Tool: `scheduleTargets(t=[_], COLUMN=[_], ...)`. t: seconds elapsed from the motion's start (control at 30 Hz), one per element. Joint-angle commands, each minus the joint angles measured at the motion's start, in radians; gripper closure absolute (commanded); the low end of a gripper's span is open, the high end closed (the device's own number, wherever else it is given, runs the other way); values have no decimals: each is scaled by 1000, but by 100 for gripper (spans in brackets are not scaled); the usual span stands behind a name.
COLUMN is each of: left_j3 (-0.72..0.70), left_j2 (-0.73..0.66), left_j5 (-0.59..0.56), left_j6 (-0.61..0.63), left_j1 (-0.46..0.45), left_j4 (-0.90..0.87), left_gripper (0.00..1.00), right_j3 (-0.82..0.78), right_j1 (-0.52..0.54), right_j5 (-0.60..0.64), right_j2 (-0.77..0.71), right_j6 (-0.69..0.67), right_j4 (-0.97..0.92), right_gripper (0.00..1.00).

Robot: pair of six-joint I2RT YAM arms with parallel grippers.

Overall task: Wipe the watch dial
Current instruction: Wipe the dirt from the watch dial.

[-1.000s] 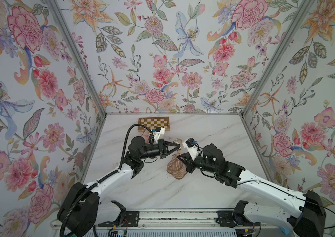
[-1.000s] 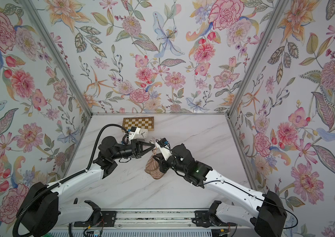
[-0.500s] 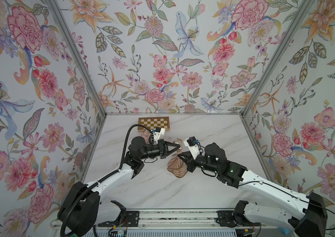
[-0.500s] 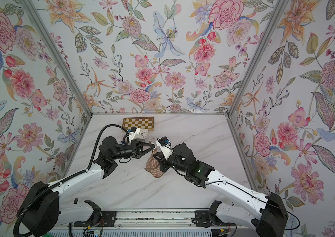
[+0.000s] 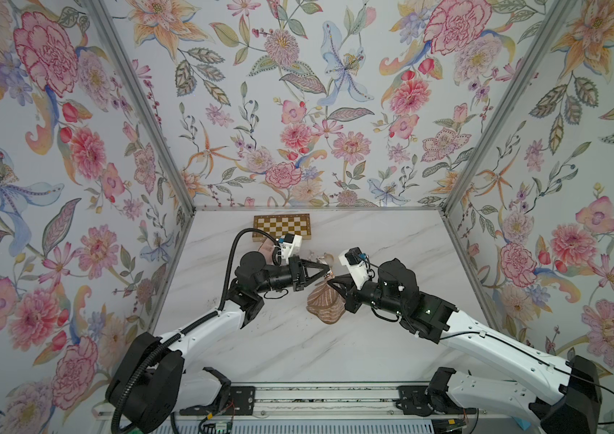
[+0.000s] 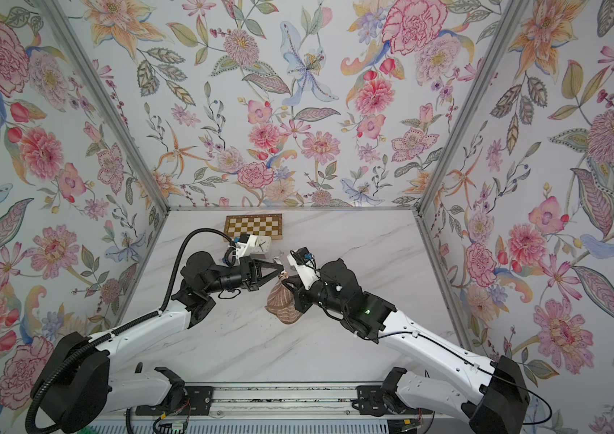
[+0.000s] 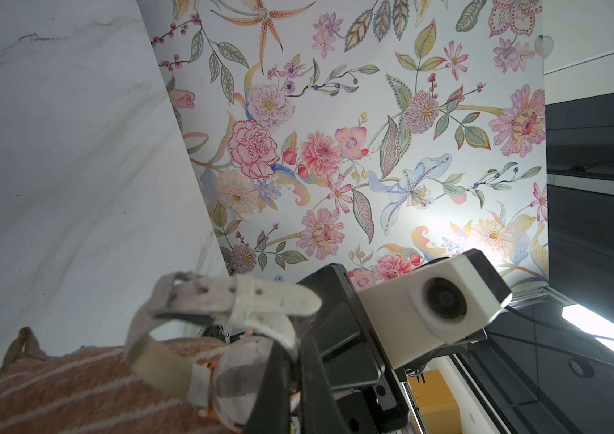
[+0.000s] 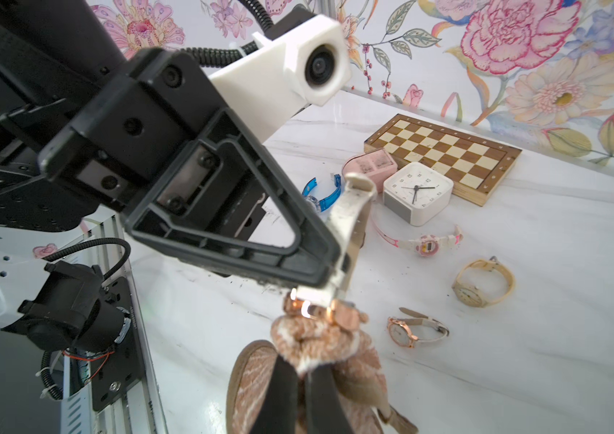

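My left gripper (image 7: 297,349) is shut on a watch by the edge of its rose-gold case, holding it above the marble table. The watch's domed dial (image 7: 239,379) faces the cloth, and its white strap (image 7: 222,300) loops away from the jaws. A bunched brown cloth with pale stripes (image 8: 320,338) is clamped in my shut right gripper (image 8: 301,372). The cloth's top presses against the watch case (image 8: 316,310). In both top views the two grippers (image 5: 329,271) (image 6: 285,282) meet tip to tip mid-table, and the cloth (image 5: 326,302) hangs below them.
A chessboard (image 5: 282,226) lies at the back wall. In front of it stand a white alarm clock (image 8: 416,191) and a pink clock (image 8: 371,165). A blue watch (image 8: 320,195), a pink watch (image 8: 425,244), a cream watch (image 8: 482,282) and a rose-gold watch (image 8: 410,330) lie on the table.
The right arm has shifted very slightly with the cloth against the watch. The left arm holds the watch in the same place.
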Motion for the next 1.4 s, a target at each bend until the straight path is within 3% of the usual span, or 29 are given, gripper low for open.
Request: scheduleTargets(t=[0.0, 0.17, 0.5, 0.9, 1.37], left_j3=[-5, -8, -9, -8, -10], left_j2=[0, -12, -17, -19, -26], left_j5=[37, 34, 28, 33, 30], left_j6=[-13, -7, -7, -3, -2], left_j1=[-10, -10, -9, -9, -9], left_j4=[25, 8, 8, 5, -1], left_gripper=[100, 100, 100, 100, 100], right_j3=[-16, -27, 13, -22, 1], right_j1=[-37, -42, 67, 4, 62], right_j5=[9, -9, 13, 17, 41], right_j2=[-20, -21, 30, -13, 24], right_j6=[-7, 20, 28, 18, 3], right_j4=[34, 52, 75, 52, 65], right_gripper=[100, 100, 100, 100, 100])
